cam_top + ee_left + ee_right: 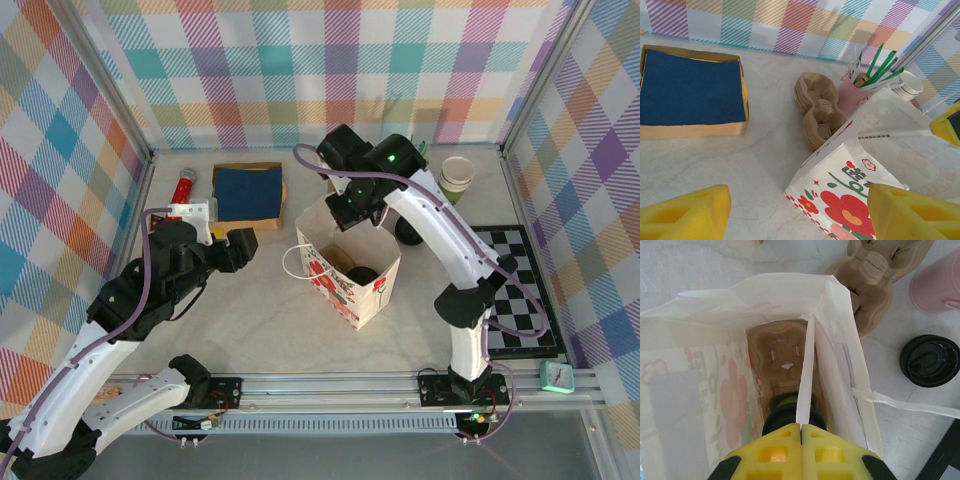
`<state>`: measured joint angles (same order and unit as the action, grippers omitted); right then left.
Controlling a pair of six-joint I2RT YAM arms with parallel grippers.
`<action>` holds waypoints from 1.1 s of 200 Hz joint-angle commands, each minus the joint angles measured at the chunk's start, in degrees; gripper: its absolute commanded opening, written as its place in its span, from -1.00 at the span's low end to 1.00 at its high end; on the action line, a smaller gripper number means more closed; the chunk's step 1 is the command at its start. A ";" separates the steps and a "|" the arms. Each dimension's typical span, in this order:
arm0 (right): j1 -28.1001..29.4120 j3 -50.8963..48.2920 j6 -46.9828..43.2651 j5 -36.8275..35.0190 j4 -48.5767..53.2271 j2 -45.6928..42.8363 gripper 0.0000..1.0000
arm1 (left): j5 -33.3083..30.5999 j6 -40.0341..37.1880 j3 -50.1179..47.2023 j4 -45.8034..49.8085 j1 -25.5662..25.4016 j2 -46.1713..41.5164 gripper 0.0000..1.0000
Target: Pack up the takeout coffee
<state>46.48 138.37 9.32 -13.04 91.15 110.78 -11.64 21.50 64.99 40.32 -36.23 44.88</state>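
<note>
A white paper bag (352, 285) printed with red flowers stands open mid-table. Down in the bag (715, 390) lies a brown pulp carrier (777, 347), and the takeout coffee (782, 412), black lid over a green body, sits in it. From above, its lid shows as a dark disc (362, 275). My right gripper (801, 426) hangs over the bag's mouth, shut on a white handle strip (806, 370); from the top view it (352, 208) is at the bag's far edge. My left gripper (243, 247) is open left of the bag (855, 195), its fingers (690, 212) apart from it.
A round black lid (930, 360) rests on the table right of the bag. Stacked pulp carriers (817, 107) and a pink holder of green straws (852, 95) stand behind the bag. A box with blue cloth (248, 192), stacked cups (457, 175) and a checkerboard (515, 290) surround it.
</note>
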 commanded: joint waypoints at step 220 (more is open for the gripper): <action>0.94 5.39 -0.98 0.78 -0.10 8.26 -1.00 | 3.05 1.53 -1.89 -4.24 0.37 0.92 0.45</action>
<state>46.87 142.21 8.47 -12.84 91.13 117.47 -9.47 22.57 63.88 37.71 -36.23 46.39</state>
